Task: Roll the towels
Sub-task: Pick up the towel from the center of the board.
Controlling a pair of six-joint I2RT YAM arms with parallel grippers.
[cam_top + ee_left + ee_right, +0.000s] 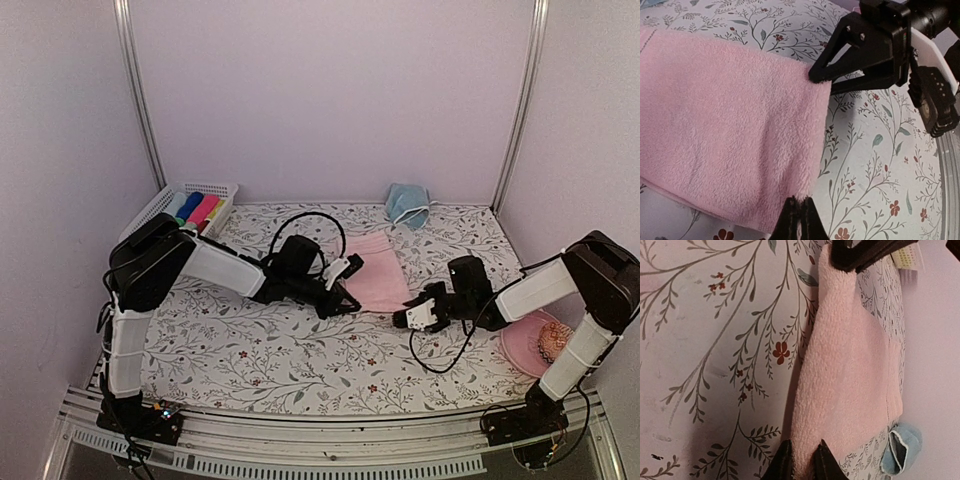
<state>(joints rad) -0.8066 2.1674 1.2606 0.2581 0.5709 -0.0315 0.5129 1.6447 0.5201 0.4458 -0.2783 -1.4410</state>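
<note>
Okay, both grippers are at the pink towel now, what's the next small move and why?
Probably lift the near edge slightly and curl it over toward the far side to start the roll. The left gripper pinches one near corner and the right gripper is closing on the other near corner of the pink towel, which lies flat, unrolled.

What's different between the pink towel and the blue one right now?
The pink towel lies spread out in the middle; the blue towel sits crumpled at the far end. The left gripper pinches the pink towel's edge and the right gripper is closing on it; nothing touches the blue towel. Both are soft cloths, neither rolled.
</note>
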